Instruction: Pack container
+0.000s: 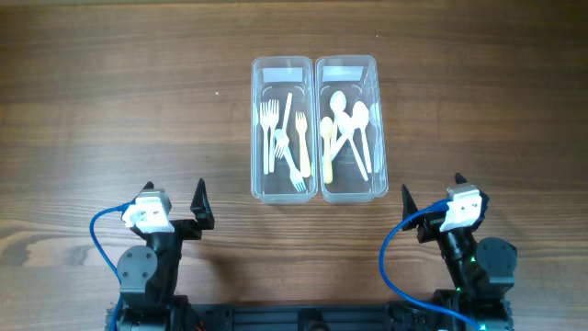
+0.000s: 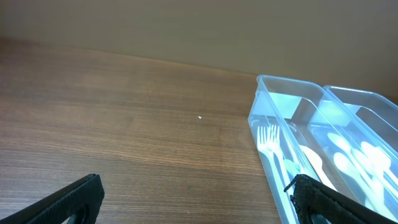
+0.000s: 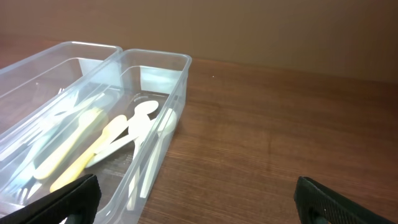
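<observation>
Wooden table point(image 1: 110, 110), far centre: forks point(image 1: 269, 119) lie in the left container point(image 1: 254, 129), spoons point(image 1: 354, 124) in the right container point(image 1: 383, 129). Our left gripper point(image 1: 175, 199) and right gripper point(image 1: 433, 193) sit near, jaws apart and empty. Packing looks done to us, so we should hold clear.

Bright even light; soft shadows; sharp

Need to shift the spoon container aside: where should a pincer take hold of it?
Take the spoon container by its outer long wall, coming straight down from above and straddling the thin upright rim. Its other long wall sits against the fork container, leaving no gap there.
</observation>
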